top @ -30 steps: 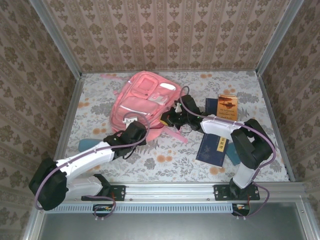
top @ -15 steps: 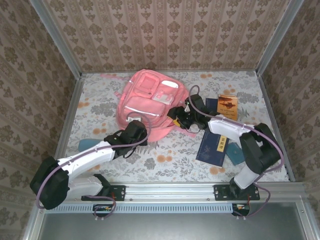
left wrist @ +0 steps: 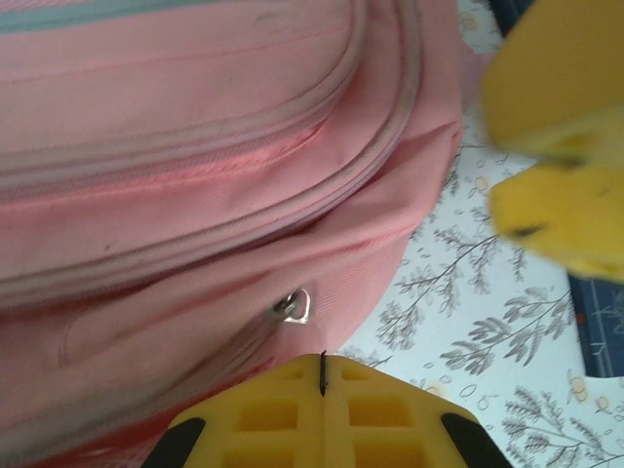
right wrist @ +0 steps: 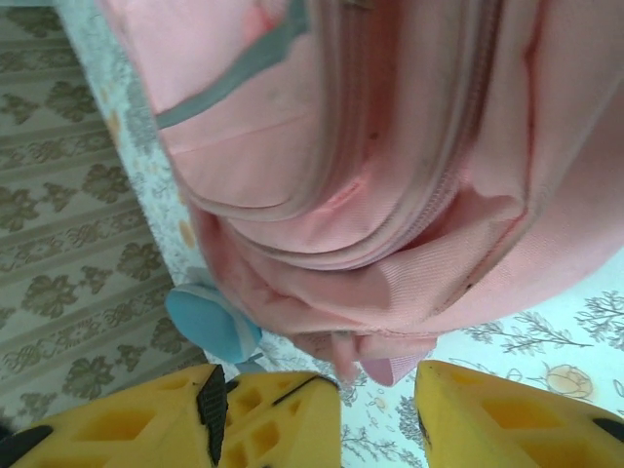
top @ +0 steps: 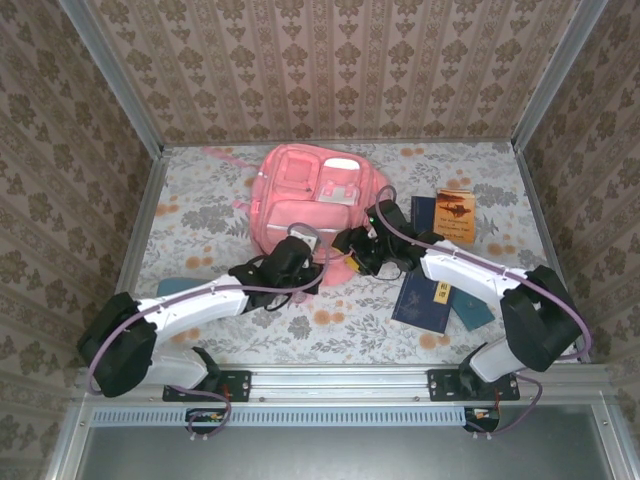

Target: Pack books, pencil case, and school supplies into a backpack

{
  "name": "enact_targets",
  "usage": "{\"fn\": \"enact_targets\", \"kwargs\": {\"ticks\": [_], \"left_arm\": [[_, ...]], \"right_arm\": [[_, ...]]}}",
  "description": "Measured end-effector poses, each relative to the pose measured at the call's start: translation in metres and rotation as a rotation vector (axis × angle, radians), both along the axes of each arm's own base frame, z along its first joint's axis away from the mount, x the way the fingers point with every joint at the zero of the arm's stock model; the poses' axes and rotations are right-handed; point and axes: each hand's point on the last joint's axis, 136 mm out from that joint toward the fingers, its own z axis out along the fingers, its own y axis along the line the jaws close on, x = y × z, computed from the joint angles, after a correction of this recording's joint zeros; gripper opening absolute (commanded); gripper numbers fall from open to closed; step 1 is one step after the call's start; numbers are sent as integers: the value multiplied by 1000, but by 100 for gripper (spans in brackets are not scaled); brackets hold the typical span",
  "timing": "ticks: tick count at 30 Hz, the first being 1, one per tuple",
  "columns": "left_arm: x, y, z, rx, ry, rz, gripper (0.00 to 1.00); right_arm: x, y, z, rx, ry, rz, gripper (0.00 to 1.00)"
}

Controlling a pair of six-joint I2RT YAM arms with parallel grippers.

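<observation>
The left gripper (left wrist: pixel 322 363) is pressed fully closed, its tips just short of a metal zipper ring (left wrist: pixel 292 307) on the pink backpack (left wrist: pixel 195 146). Whether it pinches anything is hard to tell. Opposite it, the right gripper (right wrist: pixel 378 390) is partly parted (a pink fabric tab (right wrist: pixel 390 370) hangs in the gap), with the backpack directly ahead. A navy book (top: pixel 425 300) lies behind it.

The left arm (top: pixel 190 300) stretches low and forward to the right, and the left gripper (left wrist: pixel 322 375) has its yellow pads pressed together at a thin seam. The right arm (top: pixel 470 270) bends leftward, the right gripper (right wrist: pixel 377 409) holding its fingers (right wrist: pixel 263 419) apart, close beside the left one
</observation>
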Motion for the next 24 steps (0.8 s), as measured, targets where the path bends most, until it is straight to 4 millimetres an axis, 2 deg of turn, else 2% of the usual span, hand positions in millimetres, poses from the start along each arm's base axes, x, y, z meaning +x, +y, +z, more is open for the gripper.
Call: {"fn": "enact_targets", "kwargs": {"ticks": [6, 10, 13, 16, 21, 24], "left_arm": [[3, -17, 8, -10, -9, -21, 0], [4, -15, 8, 5, -7, -10, 0], [1, -7, 0, 38, 26, 21, 11], [-3, 1, -8, 59, 73, 61, 23], [-8, 9, -12, 60, 125, 115, 38], [-9, 14, -8, 38, 136, 142, 45]], "right_arm": [[1, -2, -12, -9, 56, -46, 55], [3, -3, -26, -25, 89, -68, 54], [3, -3, -44, -47, 132, -77, 48], [5, -2, -53, -48, 152, -90, 37], [10, 1, -51, -25, 144, -104, 8], [11, 2, -48, -18, 137, -105, 0]]}}
